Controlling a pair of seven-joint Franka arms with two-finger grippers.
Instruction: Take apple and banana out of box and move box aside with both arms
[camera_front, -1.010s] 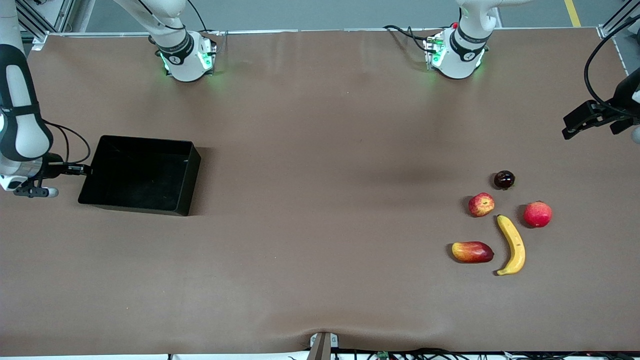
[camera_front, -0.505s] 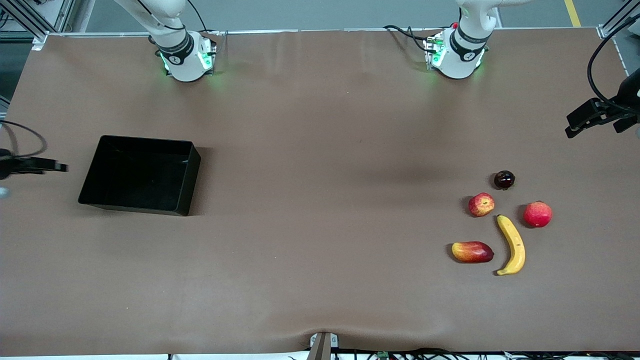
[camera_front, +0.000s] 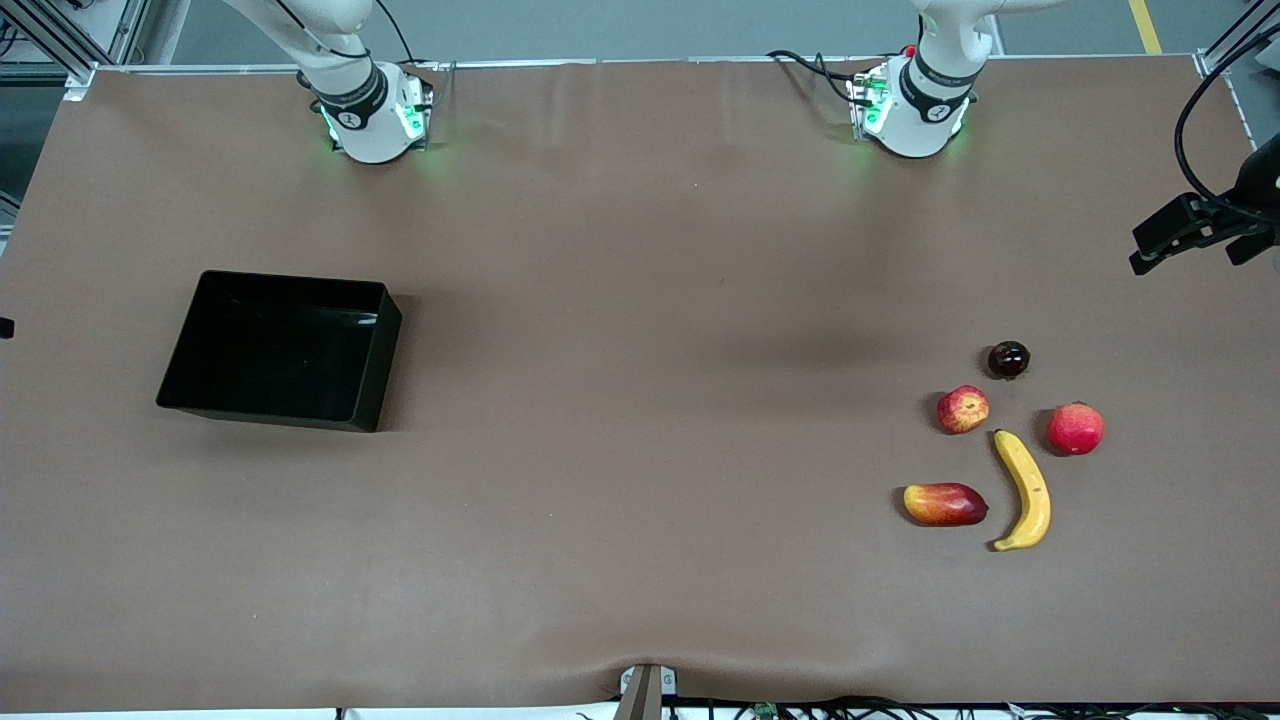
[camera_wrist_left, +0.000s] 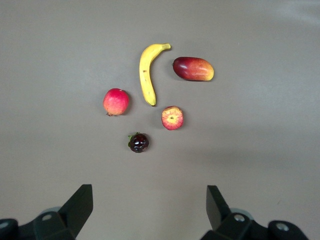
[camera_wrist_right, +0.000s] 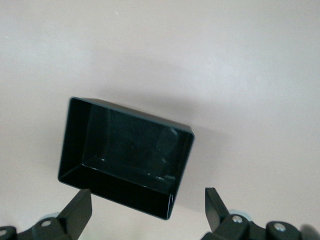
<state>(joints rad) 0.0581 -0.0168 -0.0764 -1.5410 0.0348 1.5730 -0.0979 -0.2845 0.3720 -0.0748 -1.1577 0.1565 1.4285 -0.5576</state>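
Observation:
The yellow banana (camera_front: 1026, 490) and the small red-and-yellow apple (camera_front: 963, 409) lie on the table toward the left arm's end. Both also show in the left wrist view, the banana (camera_wrist_left: 146, 72) and the apple (camera_wrist_left: 172, 118). The black box (camera_front: 375, 370) stands empty toward the right arm's end. My left gripper (camera_wrist_left: 148, 210) is open and empty, high over the table short of the fruits; in the front view it shows (camera_front: 1165, 235) at the table's end. My right gripper (camera_wrist_right: 147, 210) is open and empty, high over the table beside the box (camera_wrist_right: 130, 192). It is almost wholly outside the front view.
A red-and-yellow mango (camera_front: 944, 503) lies beside the banana, nearer the camera than the apple. A larger red round fruit (camera_front: 1075, 428) and a small dark fruit (camera_front: 1008, 359) lie close by. The brown table cloth (camera_front: 640, 400) spreads between box and fruits.
The right arm has drawn away from beside the box and out past the table's end, leaving the front view. The left gripper has barely shifted. Box and fruits have not moved.

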